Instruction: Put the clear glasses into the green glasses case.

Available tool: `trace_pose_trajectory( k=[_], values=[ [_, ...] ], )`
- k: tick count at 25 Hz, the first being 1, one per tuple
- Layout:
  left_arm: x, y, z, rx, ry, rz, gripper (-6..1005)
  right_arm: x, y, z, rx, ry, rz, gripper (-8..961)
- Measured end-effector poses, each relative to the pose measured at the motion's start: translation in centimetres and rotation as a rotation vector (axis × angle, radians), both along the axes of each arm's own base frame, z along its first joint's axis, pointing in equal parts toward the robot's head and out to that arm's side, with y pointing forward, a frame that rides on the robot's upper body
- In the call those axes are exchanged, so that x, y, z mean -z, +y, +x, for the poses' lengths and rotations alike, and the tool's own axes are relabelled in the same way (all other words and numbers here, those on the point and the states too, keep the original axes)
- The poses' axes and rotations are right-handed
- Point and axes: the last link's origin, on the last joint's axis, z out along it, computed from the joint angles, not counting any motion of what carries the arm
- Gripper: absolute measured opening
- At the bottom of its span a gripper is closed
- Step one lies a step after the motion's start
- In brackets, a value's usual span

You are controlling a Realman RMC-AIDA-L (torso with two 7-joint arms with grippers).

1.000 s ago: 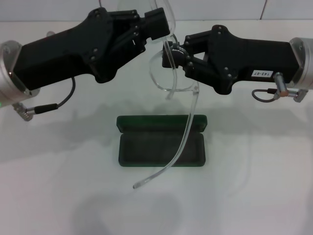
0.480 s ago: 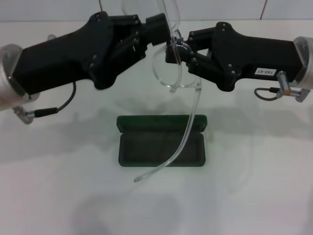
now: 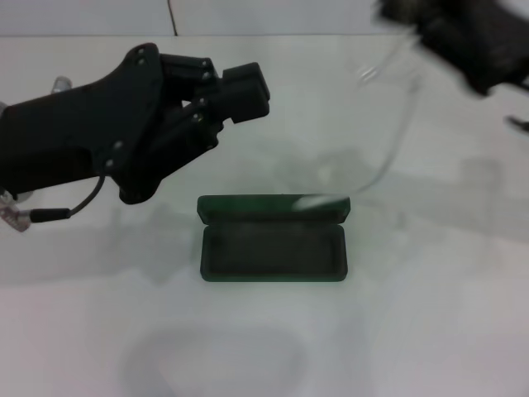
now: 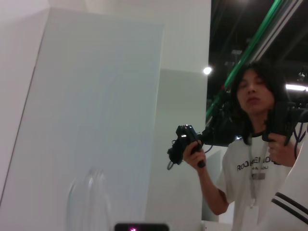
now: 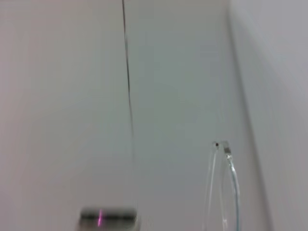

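On the white counter [image 3: 430, 331], seen from the head camera, the green glasses case [image 3: 274, 248] lies open at the middle, its lid folded back toward the far side and its dark lining bare. The clear glasses [image 3: 395, 141] hang in the air to the right of the case and farther back, blurred; one long clear arm curves down from the upper right toward the lid's right end, though whether it touches the lid cannot be told. The right hand [image 3: 459, 37] is a dark blur at the far right corner with the top of the glasses against it; it grips them, though how far it is open cannot be told. The left hand [image 3: 244, 87] hovers above the counter left of the case and farther back, holding nothing; its fingers' spread cannot be told.

From the left wrist camera, white walls fill the view, and a person [image 4: 252, 144] in a white T-shirt stands at the right holding a dark handheld device [image 4: 185, 144].

From the right wrist camera, the hinge end of the clear glasses [image 5: 224, 187] shows against a pale wall.
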Motion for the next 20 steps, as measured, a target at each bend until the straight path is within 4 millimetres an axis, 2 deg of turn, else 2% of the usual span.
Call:
trace_pose_trajectory(
  k=[3, 7, 13, 16, 20],
  values=[
    [0.2, -0.1, -0.3, -0.016, -0.005, -0.001, 47, -1.3, -0.6, 0.9, 0.037, 0.146, 0.028, 105],
    [0.5, -0.2, -0.4, -0.023, -0.009, -0.007, 47, -2.2, -0.8, 1.5, 0.071, 0.282, 0.043, 105],
    [1.8, -0.6, 0.3, 0.024, 0.023, -0.055, 46, -3.0, -0.6, 0.9, 0.064, 0.377, 0.074, 105],
    [2.7, -0.8, 1.2, 0.069, 0.034, -0.096, 46, -2.3, 0.0, 0.1, 0.063, 0.389, 0.053, 105],
    [3.6, -1.3, 2.9, 0.147, 0.010, -0.142, 46, 0.1, 1.0, -1.7, 0.047, 0.310, 0.001, 105]
  ],
)
